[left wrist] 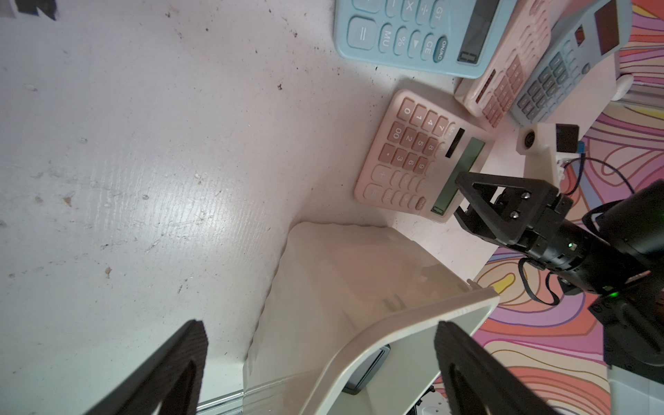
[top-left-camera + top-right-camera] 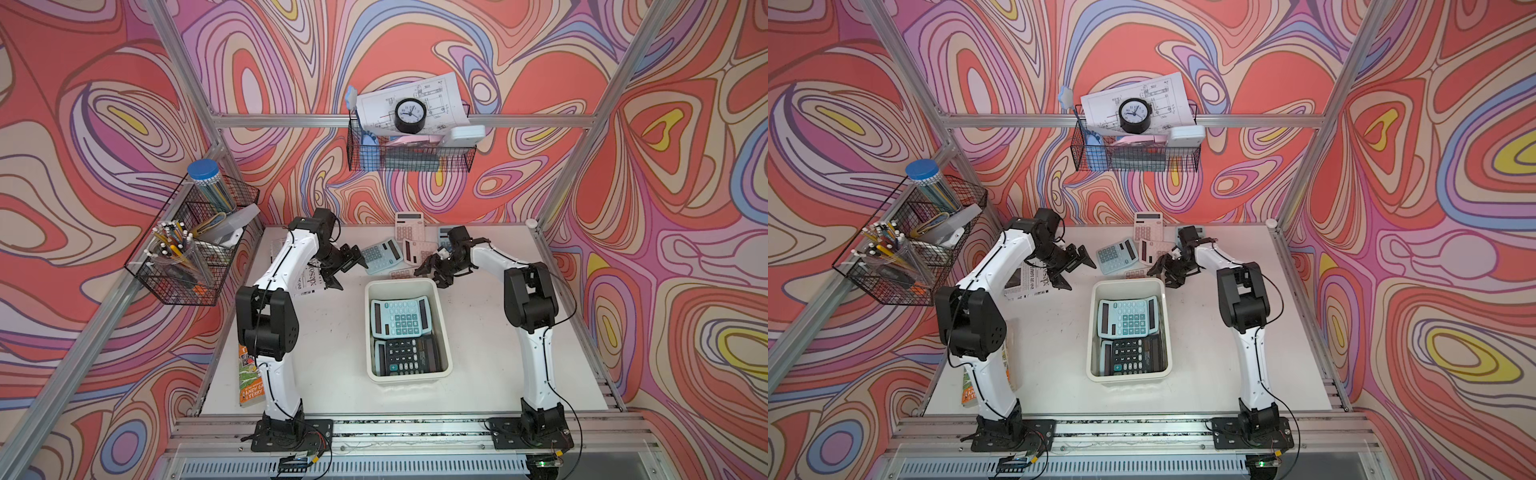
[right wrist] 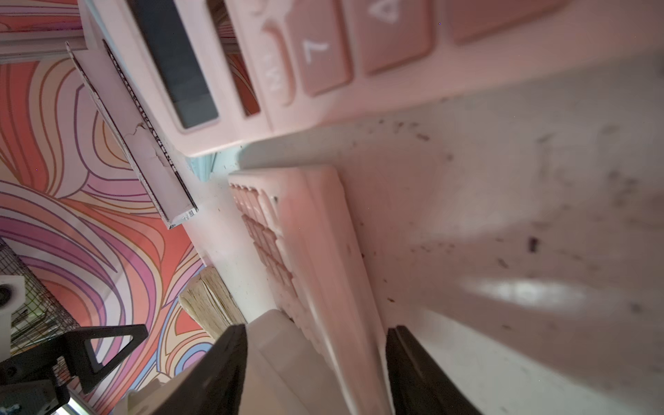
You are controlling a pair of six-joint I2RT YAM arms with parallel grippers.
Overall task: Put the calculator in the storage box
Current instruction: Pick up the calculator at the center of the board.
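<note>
- The cream storage box [image 2: 444, 332] is sitting mid-table [image 2: 332, 353], already holding a blue calculator [image 2: 400, 316] and a black calculator [image 2: 409, 355], both lying flat.
- Just past its far rim, the right fingers [image 3: 413, 373] are straddling a pink calculator [image 1: 413, 151] resting on the table outside the box; I cannot tell whether they are gripping it.
- Near the box's far left corner, the left fingers [image 1: 196, 341] are hanging spread wide, holding nothing.
- Farther back, a cluster of loose calculators [image 2: 417, 251] is lying by the wall.
</note>
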